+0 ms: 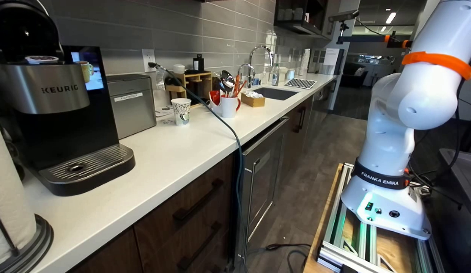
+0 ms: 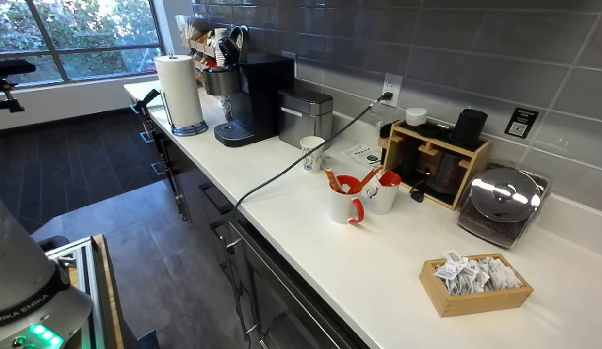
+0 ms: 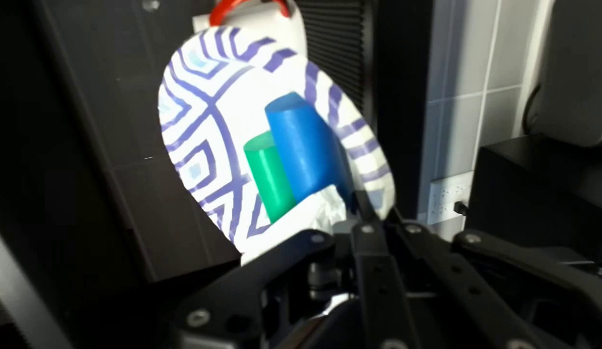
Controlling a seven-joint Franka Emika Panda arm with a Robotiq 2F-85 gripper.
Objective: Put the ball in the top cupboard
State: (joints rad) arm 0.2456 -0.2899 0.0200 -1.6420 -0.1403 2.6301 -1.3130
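Observation:
No ball shows in any view; it is hidden or out of view. In the wrist view my gripper (image 3: 380, 215) is shut on the rim of a white dish (image 3: 203, 111) with a purple-blue pattern, a plate or shallow bowl. The dish is tilted and holds a blue cylinder (image 3: 305, 145), a green cylinder (image 3: 269, 179) and crumpled white paper (image 3: 301, 218). A dark wall cupboard (image 1: 303, 27) with stacked white cups inside hangs high above the far counter in an exterior view. The arm rises out of the picture in both exterior views, so the gripper does not show there.
The white counter (image 1: 163, 151) bears a coffee machine (image 1: 64, 87), a paper cup (image 1: 181, 112), red-and-white mugs (image 2: 347, 206) and a packet box (image 2: 475, 299). A cable (image 2: 291, 167) hangs across its front edge. The wrist view shows a red-handled mug (image 3: 286, 29) and a wall outlet (image 3: 446, 194).

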